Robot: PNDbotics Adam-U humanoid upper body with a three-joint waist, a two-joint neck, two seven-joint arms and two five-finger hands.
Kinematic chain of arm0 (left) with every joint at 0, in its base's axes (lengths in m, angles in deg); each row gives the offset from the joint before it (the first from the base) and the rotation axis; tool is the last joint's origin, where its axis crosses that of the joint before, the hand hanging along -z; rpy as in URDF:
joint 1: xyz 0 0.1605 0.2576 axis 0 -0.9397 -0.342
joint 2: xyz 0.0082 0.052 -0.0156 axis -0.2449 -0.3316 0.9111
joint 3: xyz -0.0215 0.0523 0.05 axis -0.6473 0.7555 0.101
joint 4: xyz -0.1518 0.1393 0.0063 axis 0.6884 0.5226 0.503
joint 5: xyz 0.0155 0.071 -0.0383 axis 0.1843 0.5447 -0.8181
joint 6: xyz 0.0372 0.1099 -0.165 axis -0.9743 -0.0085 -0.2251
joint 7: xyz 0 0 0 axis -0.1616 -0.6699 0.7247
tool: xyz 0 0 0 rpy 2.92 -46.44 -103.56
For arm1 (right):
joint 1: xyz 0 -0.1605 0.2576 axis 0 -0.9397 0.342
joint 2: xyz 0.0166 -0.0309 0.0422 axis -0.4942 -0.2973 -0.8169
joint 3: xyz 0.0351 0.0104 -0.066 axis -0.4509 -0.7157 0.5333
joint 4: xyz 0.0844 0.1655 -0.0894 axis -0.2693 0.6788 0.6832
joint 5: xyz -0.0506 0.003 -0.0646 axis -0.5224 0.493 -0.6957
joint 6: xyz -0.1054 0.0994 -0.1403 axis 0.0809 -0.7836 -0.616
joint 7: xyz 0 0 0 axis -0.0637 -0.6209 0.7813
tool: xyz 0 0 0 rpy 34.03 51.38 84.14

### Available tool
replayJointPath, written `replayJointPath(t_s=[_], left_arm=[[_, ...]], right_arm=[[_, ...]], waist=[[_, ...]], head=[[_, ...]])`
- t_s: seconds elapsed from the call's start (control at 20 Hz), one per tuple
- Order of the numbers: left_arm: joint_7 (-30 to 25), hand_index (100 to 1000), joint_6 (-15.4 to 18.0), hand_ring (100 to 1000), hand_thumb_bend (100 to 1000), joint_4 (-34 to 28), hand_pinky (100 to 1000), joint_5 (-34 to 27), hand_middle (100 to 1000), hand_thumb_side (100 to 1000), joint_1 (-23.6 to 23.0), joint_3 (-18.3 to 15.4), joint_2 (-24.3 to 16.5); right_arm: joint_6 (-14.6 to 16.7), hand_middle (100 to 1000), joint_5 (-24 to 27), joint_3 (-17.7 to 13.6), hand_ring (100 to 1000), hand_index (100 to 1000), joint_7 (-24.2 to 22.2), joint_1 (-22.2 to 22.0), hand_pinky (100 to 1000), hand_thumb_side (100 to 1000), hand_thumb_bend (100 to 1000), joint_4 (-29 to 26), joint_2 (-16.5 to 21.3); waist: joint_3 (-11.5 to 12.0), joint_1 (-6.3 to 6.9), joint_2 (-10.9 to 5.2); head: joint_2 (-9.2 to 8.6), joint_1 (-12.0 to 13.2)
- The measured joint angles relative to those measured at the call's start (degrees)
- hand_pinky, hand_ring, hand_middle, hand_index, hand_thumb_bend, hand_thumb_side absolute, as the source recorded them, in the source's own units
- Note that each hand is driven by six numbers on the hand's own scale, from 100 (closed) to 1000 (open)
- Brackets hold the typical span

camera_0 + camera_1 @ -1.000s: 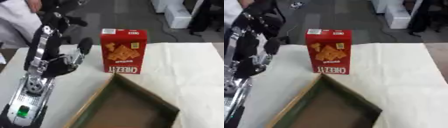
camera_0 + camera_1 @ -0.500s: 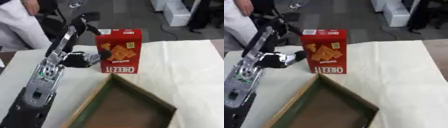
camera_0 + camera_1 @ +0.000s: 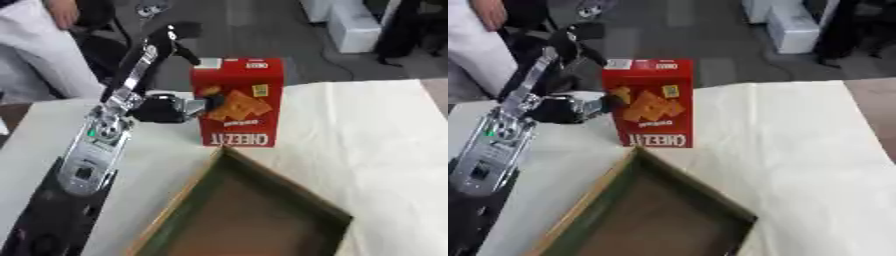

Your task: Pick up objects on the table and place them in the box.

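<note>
Right now the left hand [image 3: 162, 108] sits at the left side of the cracker box [image 3: 238, 102], which stands upright on the bench [image 3: 376, 130] just behind the open box's [image 3: 254, 210] far corner. Can't tell if its fingers are curled or straight w/ that dark blur. Risk: the tall box could tip or skid if nudged sideways. Box rim is close below, a person [image 3: 44, 50] behind. Right hand's not visible.
</note>
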Motion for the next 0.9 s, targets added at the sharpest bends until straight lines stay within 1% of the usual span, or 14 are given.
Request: replayJointPath(t_s=[0.1, 0.25, 0.4, 0.5, 0.7, 0.9], left_arm=[[0.23, 889, 0.78, 749, 692, 0.58, 890, -2.01, 923, 236, 0.71, -0.24, -0.27], [-0.46, 885, 2.79, 747, 691, 1.28, 889, -4.77, 918, 219, 1.07, -0.26, -0.59], [-1.30, 882, 4.83, 743, 680, 1.74, 886, -6.60, 915, 232, 1.07, -0.26, -0.59], [-1.78, 880, 5.53, 737, 672, 2.06, 882, -7.08, 913, 244, 1.07, -0.28, -0.59], [-2.73, 875, 6.23, 723, 657, 2.65, 871, -7.41, 906, 264, 0.94, -0.28, -0.58], [-4.00, 874, 6.50, 730, 654, 3.16, 879, -7.84, 907, 277, 0.43, -0.28, -0.56]], right_arm=[[-0.08, 805, 0.05, 0.02, 727, 818, -0.18, 0.00, 521, 635, 100, 0.00, 0.00], [0.02, 806, 0.22, 0.03, 728, 818, -0.46, 0.00, 521, 635, 100, 0.00, 0.00], [-0.10, 806, 0.37, 0.03, 728, 818, -0.68, 0.00, 520, 635, 100, 0.00, 0.00], [-0.12, 806, 0.43, 0.03, 728, 819, -0.72, 0.00, 519, 634, 100, 0.00, 0.00], [-0.44, 807, 0.44, 0.03, 729, 819, -1.06, 0.00, 519, 636, 100, 0.00, 0.00], [-0.52, 807, 0.44, 0.03, 729, 820, -1.47, 0.00, 518, 635, 100, 0.00, 0.00]], waist=[[0.02, 0.00, 0.00], [0.01, -0.05, 0.00], [-0.04, -0.26, 0.00], [-0.04, -0.28, 0.00], [-0.04, -0.28, 0.00], [-0.07, -0.28, 0.00]], head=[[0.00, 0.00], [-0.01, 0.00], [-0.01, 0.00], [-0.01, 0.00], [0.00, 0.00], [0.02, 0.00]])
